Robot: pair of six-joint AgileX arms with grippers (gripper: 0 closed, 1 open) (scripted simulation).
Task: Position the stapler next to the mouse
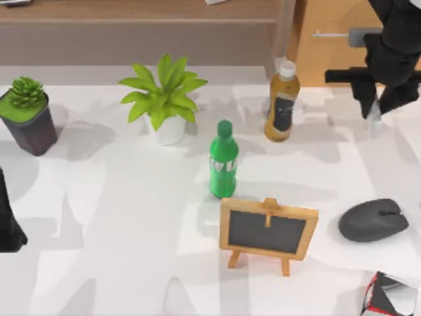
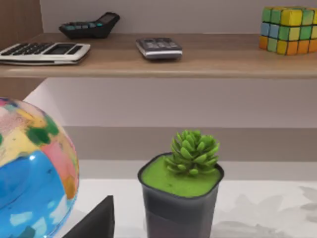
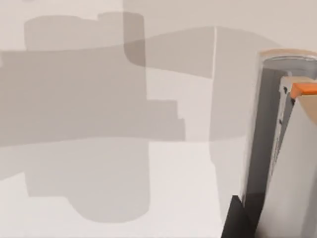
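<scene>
The dark grey mouse (image 1: 373, 220) lies on the white table near its right edge. My right gripper (image 1: 379, 105) hangs at the back right, well behind the mouse and above the table, shut on the stapler (image 1: 373, 124), whose pale end pokes out below the fingers. In the right wrist view the stapler (image 3: 277, 144) is a silver-grey body with an orange part, held over the bare tabletop, with a dark finger (image 3: 237, 218) beside it. My left arm (image 1: 8, 224) stays parked at the table's left edge.
A small chalkboard on an easel (image 1: 268, 230) stands left of the mouse. Behind it are a green bottle (image 1: 223, 160), a brown bottle (image 1: 281, 102), a leafy plant (image 1: 164, 99) and a succulent pot (image 1: 27, 115). A red-black-white object (image 1: 389, 296) sits at the front right corner.
</scene>
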